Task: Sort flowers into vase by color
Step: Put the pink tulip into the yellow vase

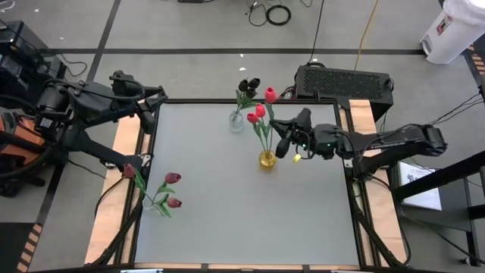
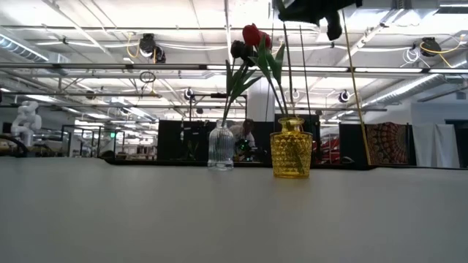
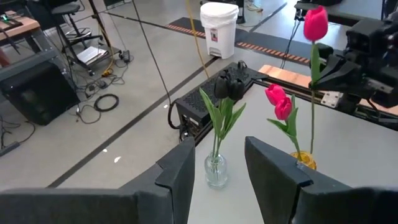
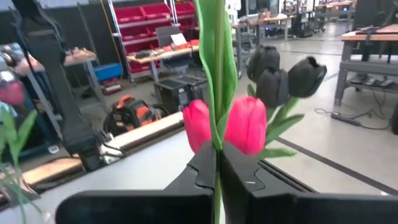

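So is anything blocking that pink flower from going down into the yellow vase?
Nothing solid that I can see. The right hand, shut on the pink tulip, is close beside the yellow vase. Two pink tulips already stand in that vase and crowd its mouth.

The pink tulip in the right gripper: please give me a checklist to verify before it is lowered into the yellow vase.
1. Grip on stem: ok. The right gripper is shut on the pink tulip's stem.
2. Colour match: ok. The yellow vase already holds pink tulips; the black tulips stand in the clear vase.
3. Stem end over the vase mouth: cannot tell. The stem hangs close beside the yellow vase, but its lower end is not clearly seen.
4. Vases upright: ok, both stand on the table.
5. Left gripper clear of the path: ok. It is open at the table's left edge.
6. Flowers left to sort: ok, only the held one. Dark red tulips stand in a clear vase near the left edge.
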Action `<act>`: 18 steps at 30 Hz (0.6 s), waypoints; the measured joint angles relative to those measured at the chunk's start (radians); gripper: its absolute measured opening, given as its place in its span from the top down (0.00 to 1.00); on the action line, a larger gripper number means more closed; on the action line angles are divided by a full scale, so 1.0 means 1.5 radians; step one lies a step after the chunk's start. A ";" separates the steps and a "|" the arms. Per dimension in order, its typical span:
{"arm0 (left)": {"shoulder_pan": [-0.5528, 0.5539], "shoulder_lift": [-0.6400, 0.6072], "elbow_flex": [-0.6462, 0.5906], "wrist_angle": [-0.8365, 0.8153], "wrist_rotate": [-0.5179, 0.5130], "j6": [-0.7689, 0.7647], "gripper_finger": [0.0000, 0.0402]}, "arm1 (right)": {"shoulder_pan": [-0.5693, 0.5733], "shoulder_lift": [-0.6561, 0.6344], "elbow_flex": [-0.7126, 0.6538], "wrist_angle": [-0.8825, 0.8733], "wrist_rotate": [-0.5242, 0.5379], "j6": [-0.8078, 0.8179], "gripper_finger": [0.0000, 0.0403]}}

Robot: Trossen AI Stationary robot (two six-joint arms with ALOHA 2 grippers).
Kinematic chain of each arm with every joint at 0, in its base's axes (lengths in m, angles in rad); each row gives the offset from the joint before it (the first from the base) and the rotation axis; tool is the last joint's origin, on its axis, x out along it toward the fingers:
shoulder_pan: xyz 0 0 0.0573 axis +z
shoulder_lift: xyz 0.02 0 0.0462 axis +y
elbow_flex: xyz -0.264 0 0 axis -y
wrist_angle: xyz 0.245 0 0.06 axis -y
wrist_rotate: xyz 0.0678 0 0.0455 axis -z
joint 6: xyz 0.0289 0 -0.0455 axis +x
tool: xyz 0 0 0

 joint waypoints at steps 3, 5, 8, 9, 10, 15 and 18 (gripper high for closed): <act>0.000 0.000 0.000 0.000 0.000 0.000 0.63 | -0.001 0.013 0.000 -0.011 0.000 0.000 1.00; 0.000 0.000 0.000 0.000 0.000 0.000 0.63 | -0.001 0.021 0.000 -0.015 0.000 0.002 1.00; 0.000 0.000 0.000 0.000 0.001 0.000 0.63 | 0.000 0.033 0.000 -0.015 0.000 0.009 1.00; 0.000 0.000 0.000 0.000 0.001 0.000 0.63 | 0.000 0.037 0.000 -0.016 0.000 0.009 1.00; 0.000 0.000 0.000 0.000 0.002 0.000 0.63 | 0.000 0.040 0.000 -0.016 0.000 0.009 1.00; 0.000 0.000 0.000 0.003 0.003 0.000 0.63 | 0.000 0.055 0.000 -0.013 0.004 0.001 1.00; 0.000 0.000 0.000 0.014 0.003 0.000 0.63 | -0.001 0.060 0.000 -0.009 0.005 -0.005 1.00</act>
